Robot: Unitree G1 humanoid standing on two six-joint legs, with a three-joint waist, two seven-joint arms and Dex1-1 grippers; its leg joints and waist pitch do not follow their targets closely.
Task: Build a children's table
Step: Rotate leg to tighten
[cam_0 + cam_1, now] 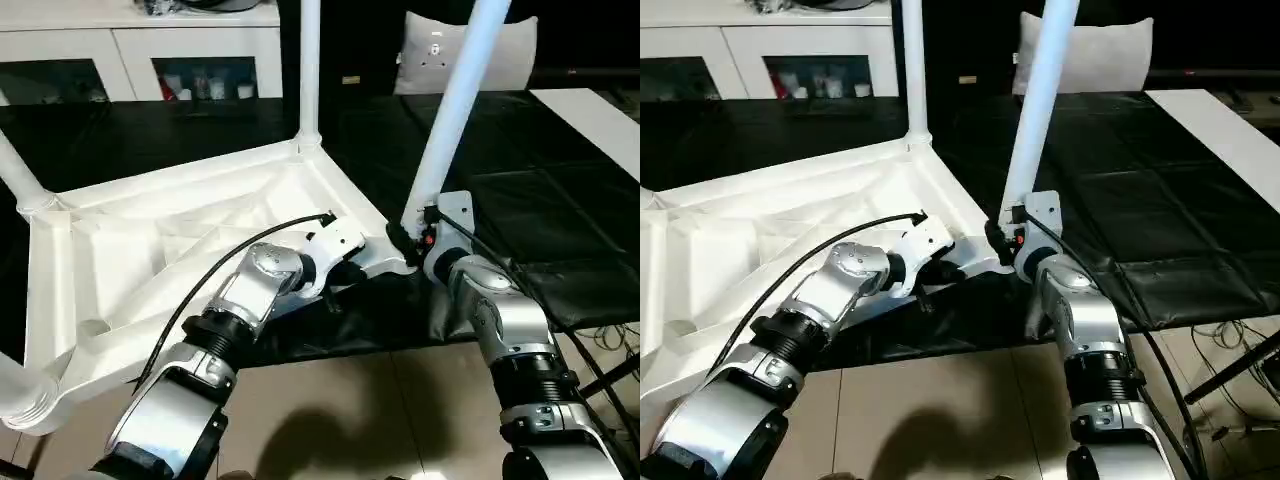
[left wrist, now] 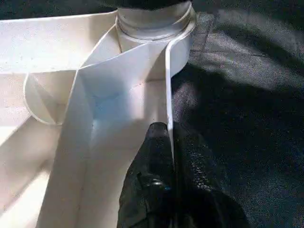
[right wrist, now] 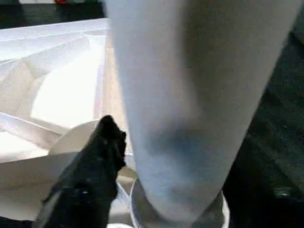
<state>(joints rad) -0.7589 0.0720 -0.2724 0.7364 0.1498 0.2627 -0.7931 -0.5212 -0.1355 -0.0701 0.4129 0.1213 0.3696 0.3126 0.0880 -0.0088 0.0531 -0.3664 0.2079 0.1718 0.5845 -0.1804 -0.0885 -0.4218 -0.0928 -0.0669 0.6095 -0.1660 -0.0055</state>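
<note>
A: From the head, left eye first, what's there?

B: The tabletop (image 1: 190,240) lies upside down, ribbed underside up, partly on a black mat (image 1: 560,230) and partly over the tan floor (image 1: 350,420). Four legs stand in its corner sockets: a far leg (image 1: 309,60) upright, a leaning leg (image 1: 455,110) at the near right corner, a leg at the left edge (image 1: 15,170), and a fourth at the lower left. The left gripper (image 1: 350,272) is at the tabletop's near right rim; the right gripper (image 1: 415,240) sits at the foot of the leaning leg.

A: And the right eye?

B: Same scene. A white cabinet (image 1: 740,50) with glass doors stands behind, and a white cushion (image 1: 1095,55) sits beyond the mat.

A: Left wrist?

B: The two black fingers (image 2: 156,161) are pinched together on the thin upright rim wall of the tabletop, just short of the corner socket (image 2: 156,28) where a leg is seated.

A: Right wrist?

B: The leaning leg rises out of its socket collar (image 3: 180,209). One black finger (image 3: 102,156) lies just beside the leg, with a sliver of gap; the jaws are opening, not gripping the leg
</note>
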